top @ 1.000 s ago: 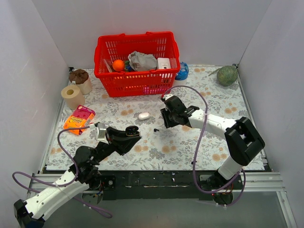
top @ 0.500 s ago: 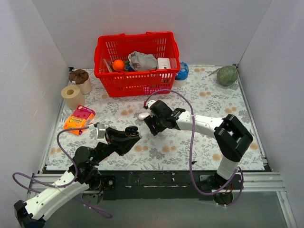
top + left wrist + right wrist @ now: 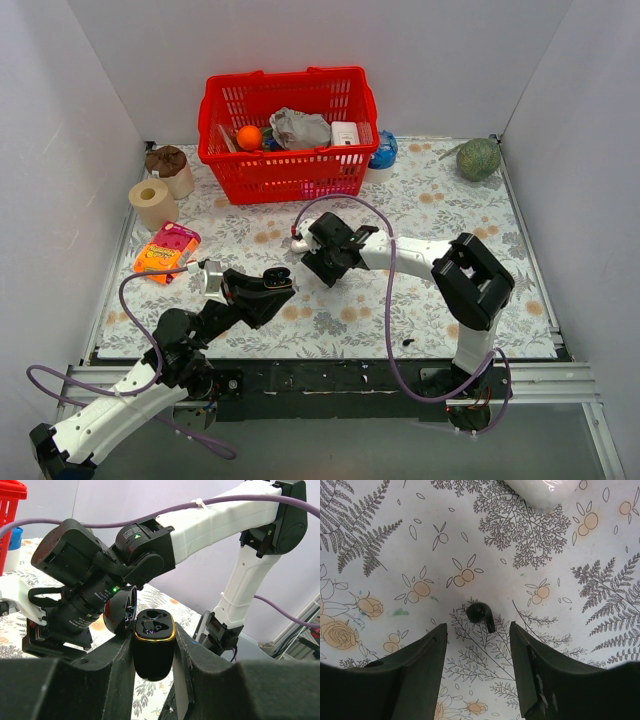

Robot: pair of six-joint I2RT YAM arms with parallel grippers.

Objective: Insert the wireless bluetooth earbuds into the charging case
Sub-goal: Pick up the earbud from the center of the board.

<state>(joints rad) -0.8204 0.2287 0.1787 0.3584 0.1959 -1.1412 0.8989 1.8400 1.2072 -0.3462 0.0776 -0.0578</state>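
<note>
Charging case sits nearest, pinched upright btw both fingers of left gripper, held off the desk at front-left. Lid hinged open, tipped back to the left; gold rim round the mouth. Can't tell what's in the wells.

Mid-desk: right gripper points down at the floral cloth, fingers spread. One black earbud lies on the cloth in the gap btw them, touching neither, stem angled toward the right finger. Second earbud not made out.

White pill-shaped case lies just beyond that gripper. Further back: orange pouch and paper roll at left, red basket at rear ctr, green round fruit in far right corner.
</note>
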